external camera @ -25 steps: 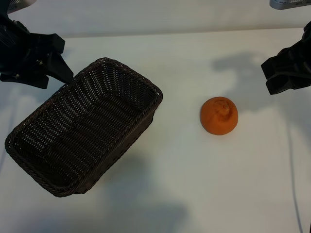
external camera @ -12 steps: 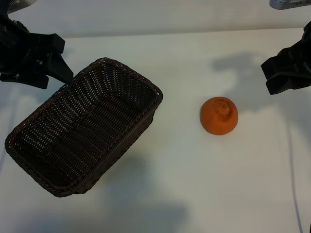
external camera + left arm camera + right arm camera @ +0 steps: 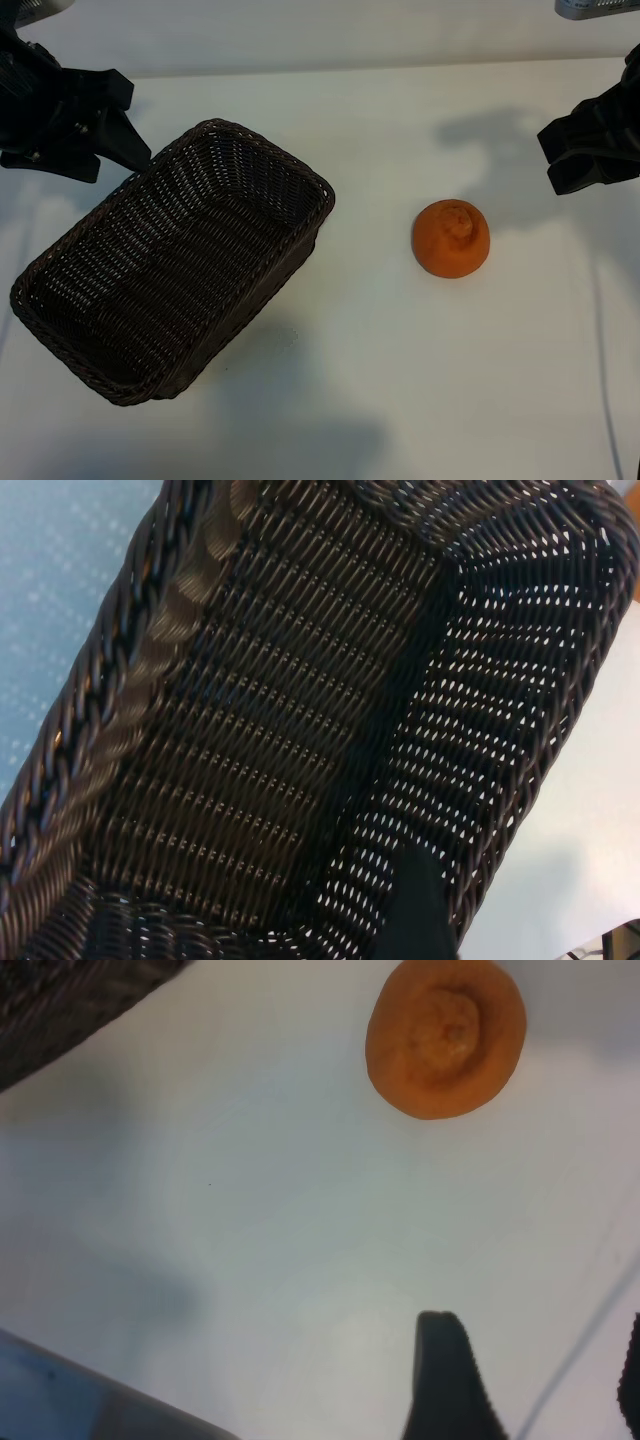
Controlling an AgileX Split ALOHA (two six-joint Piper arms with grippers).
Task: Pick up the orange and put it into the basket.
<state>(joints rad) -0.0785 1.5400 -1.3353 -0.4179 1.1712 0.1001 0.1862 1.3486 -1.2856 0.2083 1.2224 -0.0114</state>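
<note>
Starting point, basically: nothing of the task is done yet. The orange [image 3: 451, 238] sits on the bare white table [image 3: 400, 380], stem end up, well apart from the basket [image 3: 60, 305] and untouched by either of my grippers. The basket lies at an angle on the left side of the table, empty as far as I can see; the left wrist view looks straight down into its woven floor and walls and shows nothing inside.

My right gripper [image 3: 590, 150] hangs above the table's far right side, near the orange but clearly not on it, jaws moderately spread with nothing between them. In the right wrist view one dark fingertip [image 3: 445, 1380] shows low in the picture, with the orange across open table from it, so there is a gap to close before any grasp.

My left gripper [image 3: 85, 130] hovers at the basket's far corner, just beside the braided rim, jaws wide and holding nothing. I can't tell if it touches the wicker.

Left to do, by my read: everything. Bring the right gripper over the orange, lower it, close on the fruit, lift, carry it leftward across the table, and release it inside the basket. The right arm looks the likelier one for the pick, being nearer. The round fruit may roll if nudged off-centre.
</note>
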